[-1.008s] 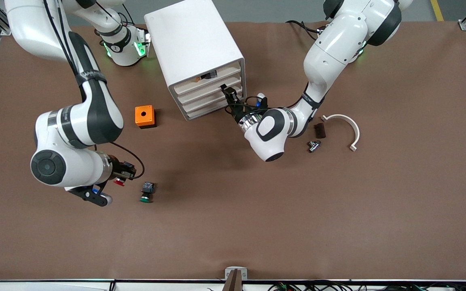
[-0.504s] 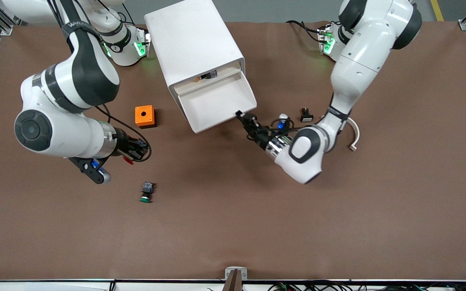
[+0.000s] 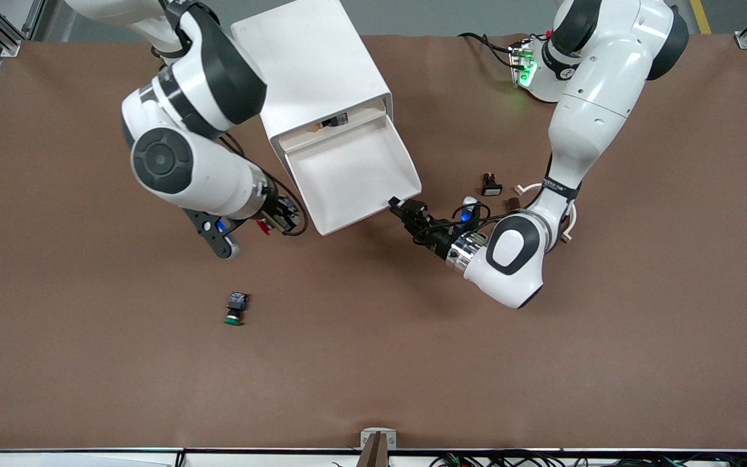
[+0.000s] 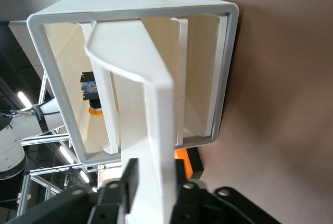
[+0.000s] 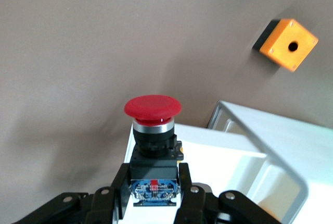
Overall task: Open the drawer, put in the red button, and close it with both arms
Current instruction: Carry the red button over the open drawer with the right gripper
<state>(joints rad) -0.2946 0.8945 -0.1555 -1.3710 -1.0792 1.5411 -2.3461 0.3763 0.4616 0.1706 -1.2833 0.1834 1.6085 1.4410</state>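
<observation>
Right tool [image 5: 153, 190] is clamped on the black body of the red button [image 5: 153, 106], cap pointing away from the wrist, so the part can be lowered cap-first without the fingers fouling the cap. In the front view this tool [image 3: 277, 217] is over the counter [image 3: 373, 363] just beside the corner of the drawer [image 3: 347, 175] toward the right arm's end, not yet over the tray.

Left tool [image 3: 407, 211] sits at the drawer's front lip at the corner toward the left arm's end. The left wrist view shows its fingers [image 4: 130, 179] straddling the cream front edge [image 4: 156, 130] with a narrow gap, apparently slackening off the lip; whether contact remains cannot be told. The drawer is pulled well out of the cabinet [image 3: 312, 71], its tray bare and exposed from above, which gives the button a clear drop zone.

Judged step: carry the button over the tray and release. Both arms then face the drawer front for the closing push.

Green button [image 3: 235, 309] and orange box [image 5: 285, 43] lie on the counter, not involved
</observation>
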